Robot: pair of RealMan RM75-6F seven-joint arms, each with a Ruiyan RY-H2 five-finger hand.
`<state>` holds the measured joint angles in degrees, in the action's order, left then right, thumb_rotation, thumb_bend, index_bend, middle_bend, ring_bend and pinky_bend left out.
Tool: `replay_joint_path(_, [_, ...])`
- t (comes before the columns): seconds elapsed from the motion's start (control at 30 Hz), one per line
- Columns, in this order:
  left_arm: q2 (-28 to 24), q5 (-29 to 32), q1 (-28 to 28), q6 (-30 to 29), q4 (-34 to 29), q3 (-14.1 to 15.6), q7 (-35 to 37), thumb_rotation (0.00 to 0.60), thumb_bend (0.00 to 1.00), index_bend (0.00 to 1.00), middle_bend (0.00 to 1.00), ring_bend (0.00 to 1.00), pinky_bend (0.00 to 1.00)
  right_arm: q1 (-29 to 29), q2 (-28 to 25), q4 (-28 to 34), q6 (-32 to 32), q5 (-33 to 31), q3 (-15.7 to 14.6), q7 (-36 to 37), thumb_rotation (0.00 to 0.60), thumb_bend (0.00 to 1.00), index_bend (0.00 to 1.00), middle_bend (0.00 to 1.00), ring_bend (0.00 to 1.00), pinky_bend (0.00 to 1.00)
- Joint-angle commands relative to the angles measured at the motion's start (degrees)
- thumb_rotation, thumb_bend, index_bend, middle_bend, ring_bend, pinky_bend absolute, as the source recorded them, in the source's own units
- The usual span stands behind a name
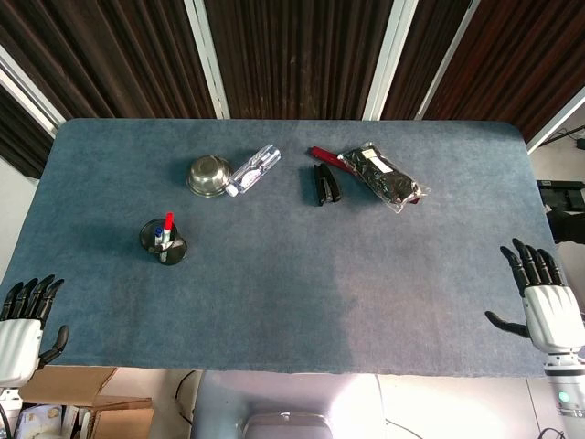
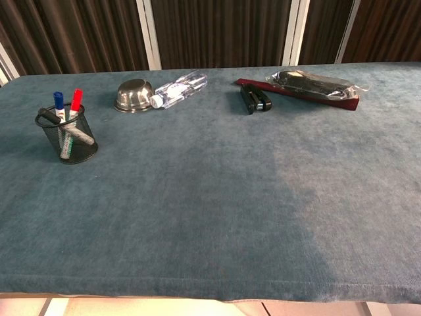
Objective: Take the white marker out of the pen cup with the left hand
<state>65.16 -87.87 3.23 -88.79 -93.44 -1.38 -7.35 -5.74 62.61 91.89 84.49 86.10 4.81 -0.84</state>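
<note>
A black mesh pen cup [image 1: 163,242] [image 2: 68,139] stands upright on the left side of the blue table. Three white markers stick out of it, one with a red cap, one with a blue cap and one with a black cap. My left hand [image 1: 25,325] hovers at the table's near left corner, fingers spread, holding nothing, well short of the cup. My right hand [image 1: 544,297] hovers at the near right edge, fingers also spread and empty. Neither hand shows in the chest view.
Behind the cup lie a steel bowl [image 1: 209,176] [image 2: 133,95] and a clear plastic bottle [image 1: 255,169] [image 2: 179,89] on its side. A black stapler [image 1: 326,184] [image 2: 254,99] and a plastic-wrapped dark bag [image 1: 382,176] [image 2: 314,83] on a red strip sit at the back right.
</note>
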Motion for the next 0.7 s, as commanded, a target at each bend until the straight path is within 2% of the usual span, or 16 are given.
replay_joint_path(0.03, [0.0, 0.0, -0.1, 0.0, -0.1, 0.1, 0.0, 0.600, 0.45, 0.11, 0.08, 0.04, 0.02, 0.0, 0.0, -0.2, 0.1, 0.3, -0.1, 0.3, 0.600, 0.00, 0.00, 0.03, 0.00, 0.12])
replay_joint_path(0.47, [0.8, -1.5, -1.5, -2.3, 0.4, 0.7, 0.3, 0.600, 0.45, 0.14, 0.10, 0.07, 0.04, 0.4, 0.3, -2.1, 1.5, 1.5, -0.3, 2.2, 0.600, 0.00, 0.00, 0.03, 0.00, 0.12])
replay_joint_path(0.7, [2.9, -5.1, 3.0, -0.6, 3.2, -1.8, 2.1, 0.600, 0.45, 0.27, 0.26, 0.19, 0.14, -0.1, -0.4, -2.4, 1.8, 2.0, 0.2, 2.5, 0.600, 0.00, 0.00, 0.03, 0.00, 0.12])
